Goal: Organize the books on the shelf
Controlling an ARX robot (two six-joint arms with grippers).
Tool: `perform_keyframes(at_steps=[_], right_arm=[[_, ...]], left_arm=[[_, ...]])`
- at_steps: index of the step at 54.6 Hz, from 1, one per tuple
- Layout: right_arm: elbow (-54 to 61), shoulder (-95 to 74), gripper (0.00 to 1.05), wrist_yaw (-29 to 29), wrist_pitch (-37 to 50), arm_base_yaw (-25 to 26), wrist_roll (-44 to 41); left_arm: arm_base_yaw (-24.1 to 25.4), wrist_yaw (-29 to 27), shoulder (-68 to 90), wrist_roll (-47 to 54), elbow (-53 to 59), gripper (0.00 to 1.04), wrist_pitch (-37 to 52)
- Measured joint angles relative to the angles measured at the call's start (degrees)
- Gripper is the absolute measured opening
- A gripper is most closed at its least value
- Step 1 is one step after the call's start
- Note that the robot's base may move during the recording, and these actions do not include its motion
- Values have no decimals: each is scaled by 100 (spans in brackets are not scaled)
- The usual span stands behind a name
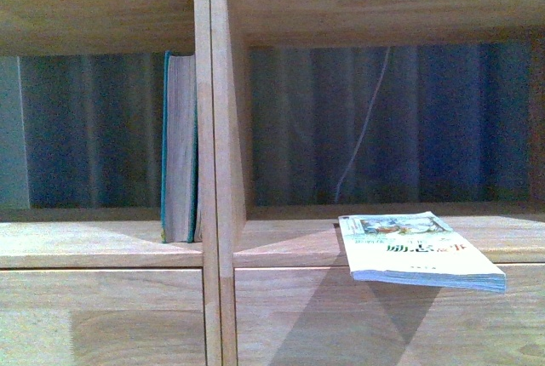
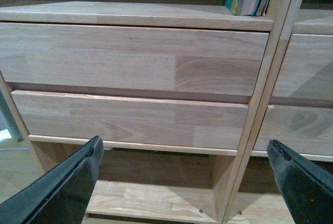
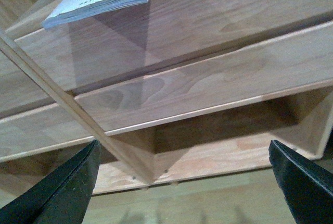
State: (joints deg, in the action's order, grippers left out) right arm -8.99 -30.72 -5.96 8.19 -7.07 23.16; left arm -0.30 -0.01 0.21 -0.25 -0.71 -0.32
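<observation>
**A:** Where do we log the books?

**B:** We note the tall teal-covered book (image 1: 179, 149) standing upright in the left cubby of the light natural-wood shelf (image 1: 111, 247). Its page edges face us and it sits right against the central divider (image 1: 213, 128). The thin pale paperback (image 1: 415, 249) with the dark Chinese title lies flat on the right cubby's floor. Its near end overhangs the front edge above the drawer fronts (image 1: 358, 323).

**A:** And the grippers?

**B:** We record the left gripper (image 2: 183, 141) with its black fingers (image 2: 62, 187) spread wide and nothing between them. It faces the drawers below the teal book. The right gripper (image 3: 183, 143) is likewise spread and empty, low before the drawers, with the paperback above it. Neither gripper touches a book.
</observation>
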Motion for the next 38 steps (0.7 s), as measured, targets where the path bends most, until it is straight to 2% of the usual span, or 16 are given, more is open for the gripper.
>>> perform_keyframes(at_steps=[7, 17, 25, 38], right_arm=[[-861, -1641, 98, -55, 144, -378, 1558], [-1851, -3062, 98, -166, 98, -472, 3320], [-2426, -3665, 98, -247, 33, -472, 4354], [-3342, -4330, 98, -199, -55, -433, 5429]], left_arm=[[0, 0, 0, 2, 0, 97, 0], [0, 0, 0, 2, 0, 97, 0], [0, 0, 0, 2, 0, 97, 0], [0, 0, 0, 2, 0, 97, 0]])
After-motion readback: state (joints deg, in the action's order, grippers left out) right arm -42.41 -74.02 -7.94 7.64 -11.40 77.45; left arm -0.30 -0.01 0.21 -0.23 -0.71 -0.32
